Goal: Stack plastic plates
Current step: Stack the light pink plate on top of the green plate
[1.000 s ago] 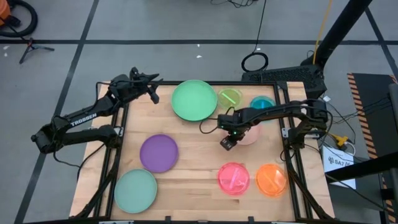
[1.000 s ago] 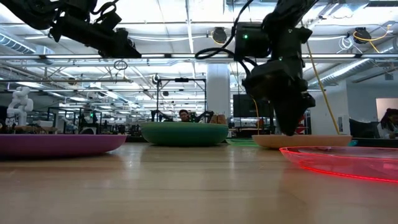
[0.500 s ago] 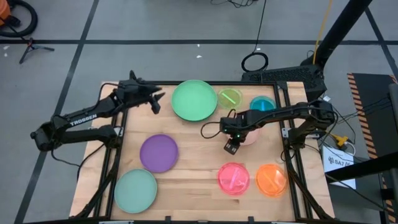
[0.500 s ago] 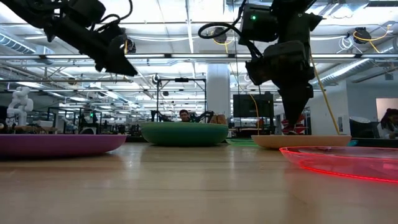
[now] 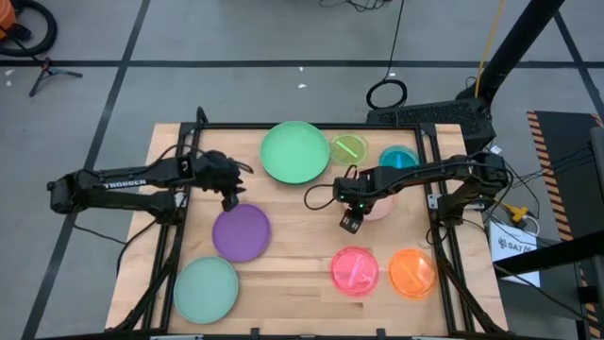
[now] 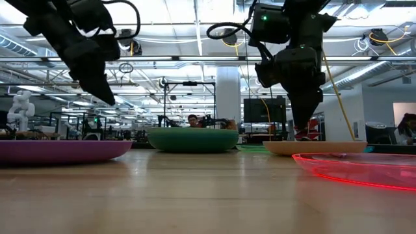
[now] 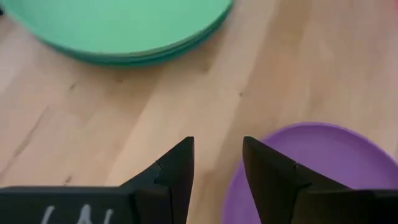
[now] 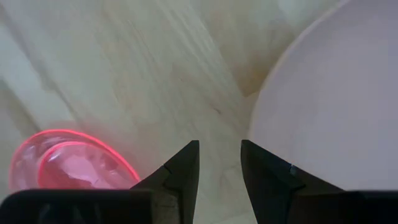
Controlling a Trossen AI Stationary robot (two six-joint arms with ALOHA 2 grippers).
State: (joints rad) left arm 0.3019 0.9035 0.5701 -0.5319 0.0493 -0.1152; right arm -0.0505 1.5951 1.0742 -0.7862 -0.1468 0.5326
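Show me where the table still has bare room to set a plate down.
Widest bare wood lies at the centre, bordered by the purple plate, green stack, pale pink plate and hot pink plate. A strip runs along the near edge between the mint plate and hot pink plate. The far right corner is crowded: lime, blue.

The left gripper [image 5: 232,201] swung from beside the green plate [image 5: 294,151] down over the purple plate's [image 5: 242,232] near edge
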